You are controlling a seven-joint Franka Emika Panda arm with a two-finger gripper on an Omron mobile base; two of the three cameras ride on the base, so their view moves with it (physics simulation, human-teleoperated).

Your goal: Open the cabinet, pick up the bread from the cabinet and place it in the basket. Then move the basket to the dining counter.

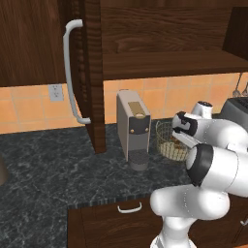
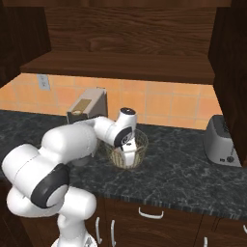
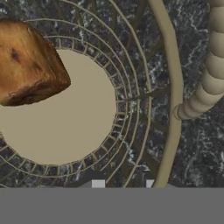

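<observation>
The cabinet (image 1: 48, 43) has its door swung open, its curved pale handle (image 1: 70, 72) facing me. The wire-mesh basket (image 2: 140, 144) stands on the black granite counter beside the coffee machine. The golden-brown bread (image 3: 26, 61) lies inside it on the pale bottom (image 3: 70, 127). My gripper (image 2: 128, 159) reaches down into the basket at its near side. In the hand view my gripper (image 3: 124, 183) has its two tips well apart, with the mesh wall (image 3: 131, 144) between them, just inside the rim (image 3: 173, 87). The dining counter is out of view.
A tan coffee machine (image 1: 131, 128) stands left of the basket (image 1: 167, 145). A grey toaster (image 2: 219, 142) sits at the right. A wall outlet (image 1: 55, 92) is on the orange tiles. Below the counter edge is a drawer with a short handle (image 1: 129, 208).
</observation>
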